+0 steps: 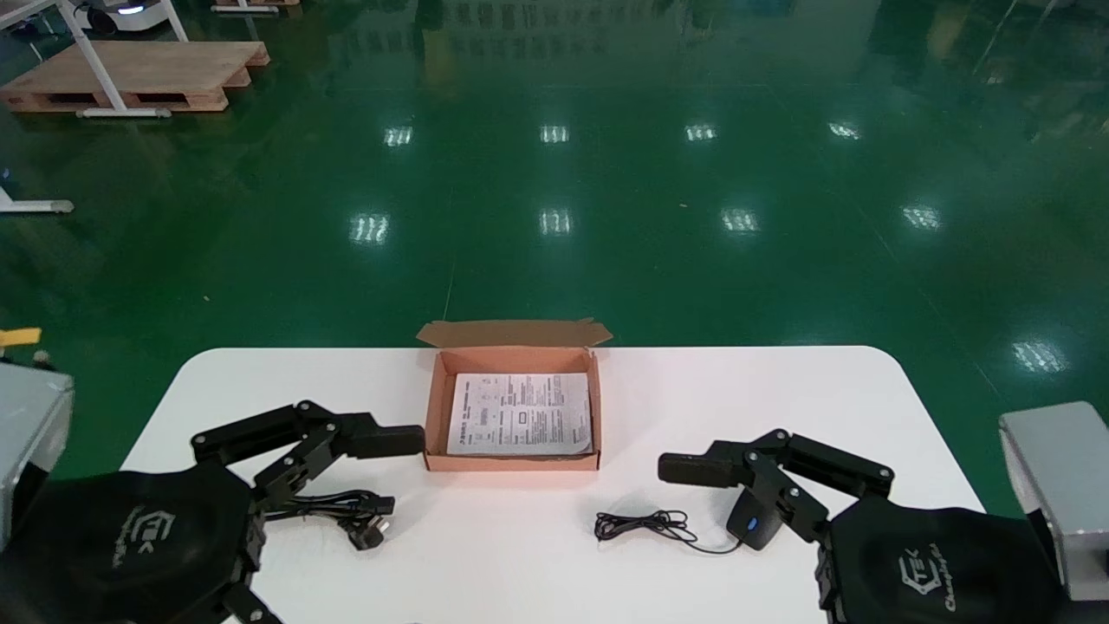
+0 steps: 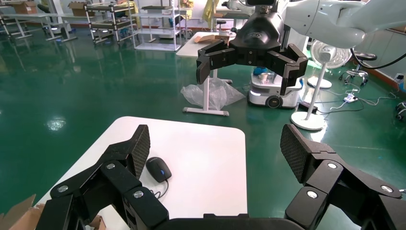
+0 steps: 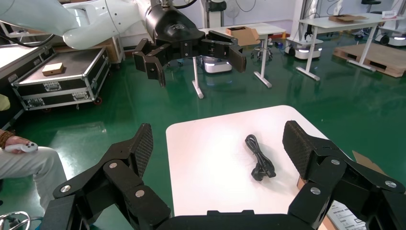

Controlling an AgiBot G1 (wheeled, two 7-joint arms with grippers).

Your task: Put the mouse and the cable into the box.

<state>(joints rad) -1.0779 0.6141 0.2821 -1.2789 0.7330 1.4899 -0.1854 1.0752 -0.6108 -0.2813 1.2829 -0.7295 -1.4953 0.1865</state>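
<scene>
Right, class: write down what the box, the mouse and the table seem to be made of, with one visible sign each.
Box: brown cardboard, matt, with a thin folded flap. Mouse: probably black plastic, smooth with a slight sheen. Table: smooth white top, perhaps laminate or painted board; cannot tell which.

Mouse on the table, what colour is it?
The mouse is black with a small blue spot on top, clearest in the left wrist view.
</scene>
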